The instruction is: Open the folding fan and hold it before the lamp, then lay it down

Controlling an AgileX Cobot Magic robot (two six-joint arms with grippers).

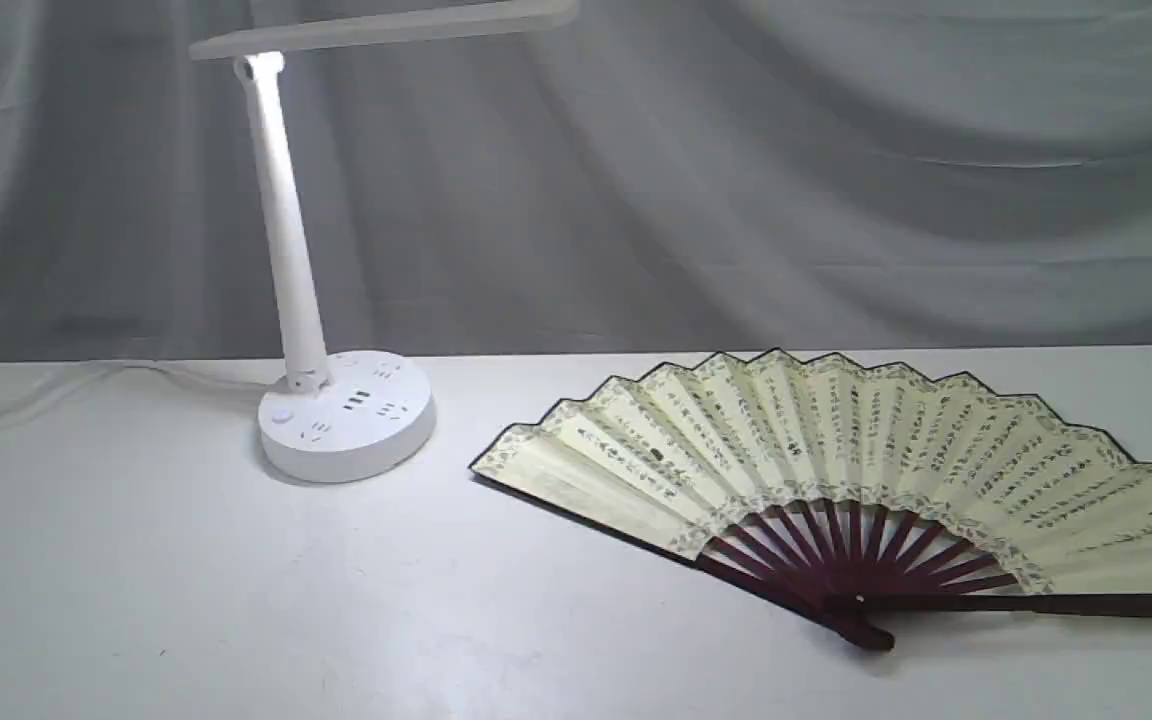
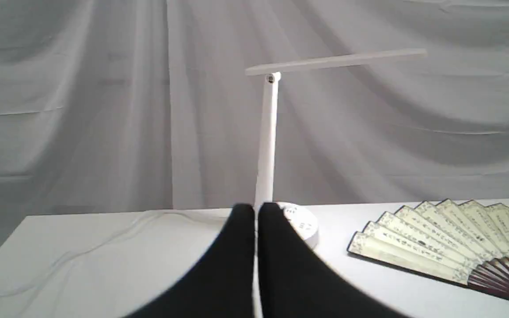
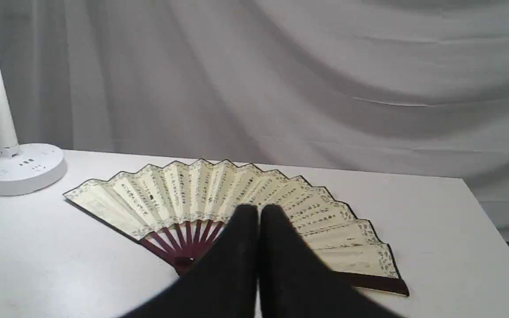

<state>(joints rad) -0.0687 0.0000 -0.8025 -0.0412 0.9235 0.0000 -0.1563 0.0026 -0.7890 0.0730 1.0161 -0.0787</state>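
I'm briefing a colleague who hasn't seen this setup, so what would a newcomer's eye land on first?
The folding fan, spread fully open and lying flat on the white table, cream pleats covered in dark script above maroon ribs. Left of it in the exterior view stands the lamp, a tall white stem on a round socketed base, apart from the fan.

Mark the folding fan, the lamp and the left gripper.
folding fan (image 1: 836, 430): exterior view, on the cream pleated paper.
lamp (image 1: 285, 230): exterior view, mid stem.
left gripper (image 2: 256, 206): left wrist view, between the black tips.
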